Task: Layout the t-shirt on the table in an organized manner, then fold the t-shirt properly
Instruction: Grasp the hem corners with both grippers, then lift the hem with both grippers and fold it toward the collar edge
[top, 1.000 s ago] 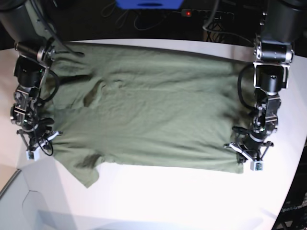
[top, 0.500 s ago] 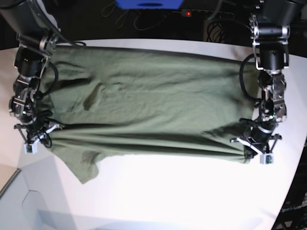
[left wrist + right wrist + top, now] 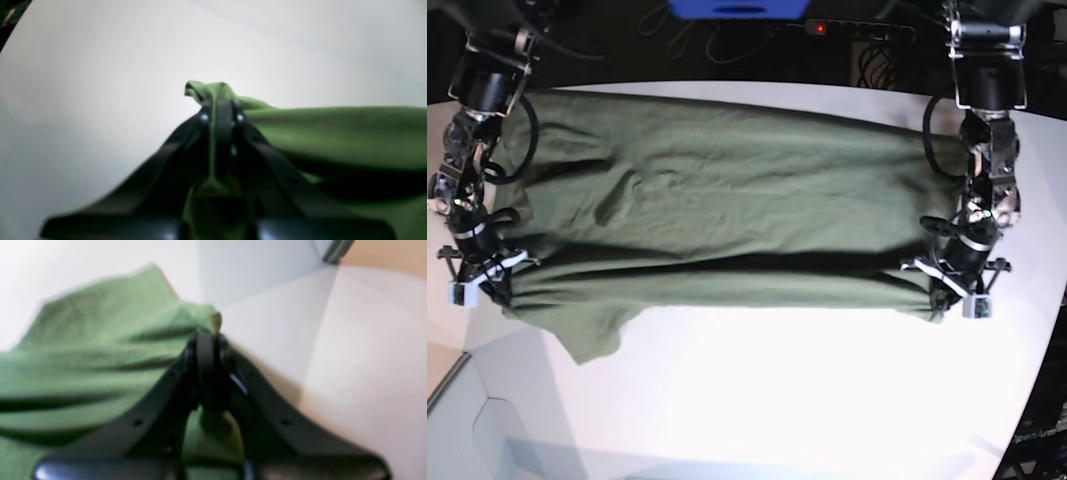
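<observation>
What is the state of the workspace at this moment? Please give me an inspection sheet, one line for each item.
Surface: the table is white and matte, with a curved edge; the near half is bare.
Job's things: the t-shirt is olive green and spread wide across the table; its near edge is lifted and stretched between the two grippers, and one sleeve hangs loose.
Clutter: nothing seen on the table.
Grippers: the left gripper is shut on the t-shirt's hem corner; the right gripper is shut on the t-shirt's sleeve-side edge.
Cables: black cables loop along both arms.
Surroundings: a blue object and a red light lie behind the table, in a dark background.
</observation>
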Robot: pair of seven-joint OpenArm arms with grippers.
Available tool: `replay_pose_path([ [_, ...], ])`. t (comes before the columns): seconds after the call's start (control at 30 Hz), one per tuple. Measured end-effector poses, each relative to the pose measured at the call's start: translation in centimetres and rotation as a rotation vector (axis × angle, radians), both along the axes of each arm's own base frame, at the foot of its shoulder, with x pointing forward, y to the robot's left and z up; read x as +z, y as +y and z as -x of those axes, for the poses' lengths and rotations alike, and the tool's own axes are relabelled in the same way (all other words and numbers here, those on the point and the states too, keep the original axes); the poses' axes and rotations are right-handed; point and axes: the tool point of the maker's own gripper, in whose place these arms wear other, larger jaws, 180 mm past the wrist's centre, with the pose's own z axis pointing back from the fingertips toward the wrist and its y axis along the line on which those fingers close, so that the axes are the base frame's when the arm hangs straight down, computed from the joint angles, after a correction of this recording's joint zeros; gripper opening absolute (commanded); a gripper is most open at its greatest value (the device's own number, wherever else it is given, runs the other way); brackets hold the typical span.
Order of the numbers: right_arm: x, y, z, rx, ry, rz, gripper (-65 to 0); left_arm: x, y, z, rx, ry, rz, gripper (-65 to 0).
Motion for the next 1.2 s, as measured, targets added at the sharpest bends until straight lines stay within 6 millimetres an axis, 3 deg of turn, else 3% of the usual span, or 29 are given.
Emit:
replay_pose_path([
  [0.13,2.5,0.8,1.3,0.020,-0.086,-0.013,-65.0,1.2,0.3,0.6,0.046,-0.054,0.048,-64.8],
  [0.27,2.4,1.7,3.4,0.046,-0.076,-0.005,-65.0,1.1,2.8,2.4,0.148,-0.065,0.080,-64.8],
  [0.4,3.3,2.7,5.1,0.076,-0.095,0.018,-65.0,1.0,2.4,3.6,0.136,-0.063,0.068,-64.8],
  [0.6,1.9,3.4,8.2,0.085,-0.058,-0.050,-65.0,1.2,1.4,5.4,0.120,-0.067,0.064,-64.8],
  [0.77,0.9,3.5,9.8,0.087,-0.023,-0.053,-65.0,0.1,1.3,7.7,0.115,-0.029,0.048,-64.8],
  [0.87,0.8,2.1,10.7,0.043,-0.017,-0.047,-65.0,0.0,1.1,8.7,0.106,-0.020,0.035,-64.8],
  [0.93,1.1,1.2,10.9,0.025,-0.021,-0.038,-65.0,0.5,1.0,9.0,0.097,-0.029,0.029,-64.8],
  [1.2,1.1,1.7,11.9,0.108,-0.013,-0.032,-65.0,1.2,0.5,9.9,0.082,-0.039,0.016,-64.8],
])
